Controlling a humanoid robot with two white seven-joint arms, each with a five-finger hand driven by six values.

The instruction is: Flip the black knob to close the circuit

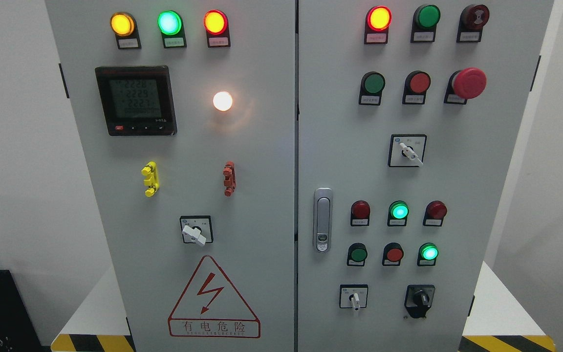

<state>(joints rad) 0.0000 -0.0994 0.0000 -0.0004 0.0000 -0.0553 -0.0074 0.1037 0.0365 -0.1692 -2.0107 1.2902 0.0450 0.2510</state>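
Grey two-door cabinet (262,205) stands on a white platform (501,303) with yellow-black hazard stripes on its front edge. Neither hand of the robot is in view, so how the fingers stand cannot be told.

Black knob (420,298) sits at the right door's lower right corner, just right of a small white selector switch (355,298). Above it, a green lamp (428,252) glows; another green lamp (399,210) is lit higher up. Red mushroom button (469,83) near the top right. Left door: digital meter (136,100), lit white lamp (222,101), red-outlined warning triangle (213,298) at the bottom.
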